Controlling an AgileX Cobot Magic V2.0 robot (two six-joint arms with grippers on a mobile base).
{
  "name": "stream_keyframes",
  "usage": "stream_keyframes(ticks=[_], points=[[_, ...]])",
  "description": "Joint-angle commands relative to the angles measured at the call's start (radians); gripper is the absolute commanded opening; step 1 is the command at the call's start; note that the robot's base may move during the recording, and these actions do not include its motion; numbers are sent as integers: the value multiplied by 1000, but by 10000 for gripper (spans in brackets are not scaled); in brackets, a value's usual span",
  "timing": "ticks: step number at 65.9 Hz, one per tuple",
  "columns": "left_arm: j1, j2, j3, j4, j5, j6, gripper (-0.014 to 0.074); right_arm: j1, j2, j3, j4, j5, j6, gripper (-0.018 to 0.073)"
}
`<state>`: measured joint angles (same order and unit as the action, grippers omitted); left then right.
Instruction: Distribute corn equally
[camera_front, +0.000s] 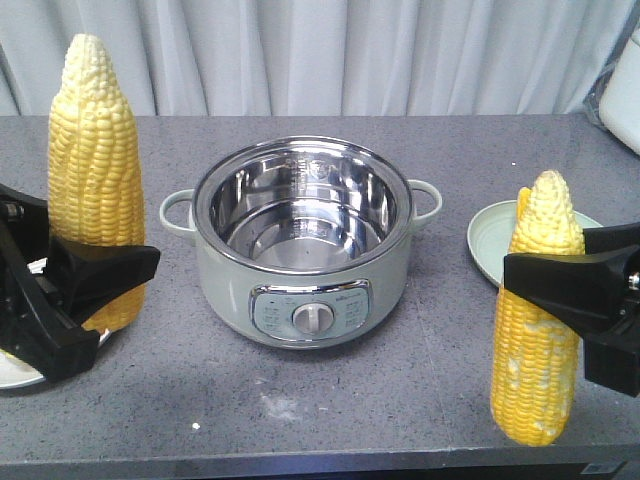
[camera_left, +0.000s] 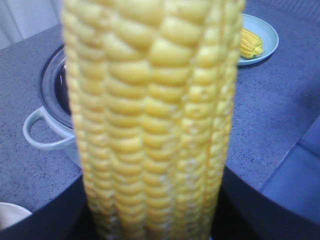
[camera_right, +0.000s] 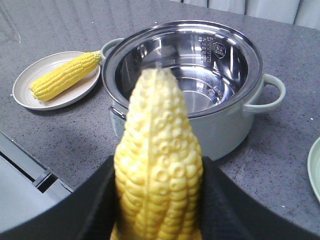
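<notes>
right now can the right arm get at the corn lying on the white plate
Probably not. The right gripper is shut on the right cob, the pot stands between it and the white plate, and the left gripper holds the left cob over that side, so the lying corn looks blocked.

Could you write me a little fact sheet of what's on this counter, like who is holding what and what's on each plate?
Surface: grey speckled counter
Middle: pale green electric pot, no lid, shiny inside, nothing in it
Left gripper: shut on the left cob, held upright
Right gripper: shut on the right cob, held upright
White plate: one cob lying on it, the white-plate cob
Green plate: the green-plate cob, partly hidden
Cobs in view: four
</notes>
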<state>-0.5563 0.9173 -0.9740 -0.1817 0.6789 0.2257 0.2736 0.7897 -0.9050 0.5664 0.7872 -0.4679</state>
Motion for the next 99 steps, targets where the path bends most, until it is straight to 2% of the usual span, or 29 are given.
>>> stream_keyframes(ticks=[1,99], points=[[0,-17,-25,-19,-69,-1,300,-1,-5,-24,25,-56,-6,194],[0,-17,-25,-19,-69,-1,300,-1,-5,-24,25,-52,-6,194]])
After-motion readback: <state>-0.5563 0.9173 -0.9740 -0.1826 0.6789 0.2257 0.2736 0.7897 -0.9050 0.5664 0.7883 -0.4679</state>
